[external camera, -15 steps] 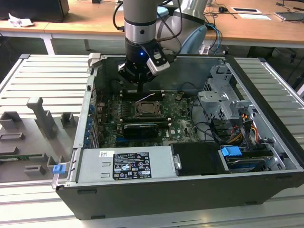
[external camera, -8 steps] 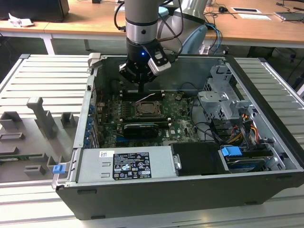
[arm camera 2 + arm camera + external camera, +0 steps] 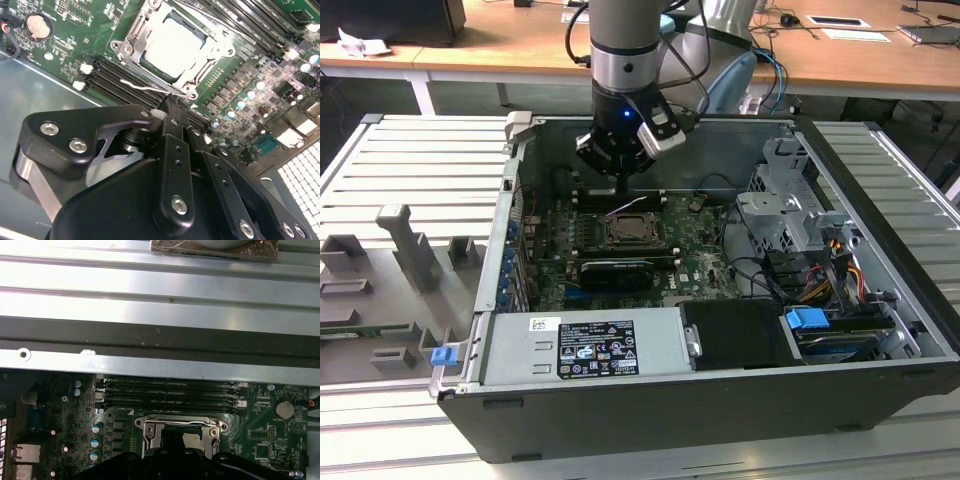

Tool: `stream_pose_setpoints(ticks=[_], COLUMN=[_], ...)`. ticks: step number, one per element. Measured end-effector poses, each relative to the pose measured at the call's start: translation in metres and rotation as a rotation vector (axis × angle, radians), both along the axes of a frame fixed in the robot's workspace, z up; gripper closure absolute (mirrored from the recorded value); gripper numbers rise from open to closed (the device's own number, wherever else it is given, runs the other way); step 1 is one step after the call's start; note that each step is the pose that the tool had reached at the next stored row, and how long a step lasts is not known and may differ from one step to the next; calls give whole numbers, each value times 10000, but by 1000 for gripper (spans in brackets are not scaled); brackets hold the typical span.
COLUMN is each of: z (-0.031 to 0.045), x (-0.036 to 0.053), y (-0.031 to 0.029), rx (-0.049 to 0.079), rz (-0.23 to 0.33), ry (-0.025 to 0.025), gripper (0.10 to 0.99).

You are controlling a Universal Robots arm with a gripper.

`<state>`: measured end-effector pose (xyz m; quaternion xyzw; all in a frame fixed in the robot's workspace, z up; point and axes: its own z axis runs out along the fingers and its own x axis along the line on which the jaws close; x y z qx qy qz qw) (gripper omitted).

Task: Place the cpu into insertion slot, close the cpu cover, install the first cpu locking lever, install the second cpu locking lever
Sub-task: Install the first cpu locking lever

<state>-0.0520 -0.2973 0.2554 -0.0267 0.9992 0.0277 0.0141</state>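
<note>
- Where the chip (image 3: 172,47) shows best, in the second wrist view's upper middle, it lies flat in its socket, its pale face framed by the silver cover (image 3: 131,42) lowered around it.
- Its square face sits in line with that frame's edges.
- A thin lever wire (image 3: 142,86) juts out beside the socket, just past the claw (image 3: 167,107) tip.
- Clenched together, the claw's fingers hang just above the lever, with nothing seen between them.
- Across the first wrist view's bottom edge, the claw's black body hides part of the chip (image 3: 192,439).
- Toward the exterior view's centre, the socket area (image 3: 632,232) sits under the arm; the white sticker (image 3: 595,347) on the grey box is too small to read.
</note>
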Motion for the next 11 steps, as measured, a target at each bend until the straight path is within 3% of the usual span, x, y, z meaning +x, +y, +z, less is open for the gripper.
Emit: stream_pose_setpoints(ticks=[2, 4, 5, 6, 11], z=[-4, -12, -25, -68, -192], x=[28, 37, 38, 38, 70], y=[-1, -4, -6, -6, 3], rx=[6, 104, 295, 376, 380], rz=[-2, -14, -29, -31, -30], ry=[1, 1, 1, 1, 1], gripper=[980, 980, 980, 980, 980])
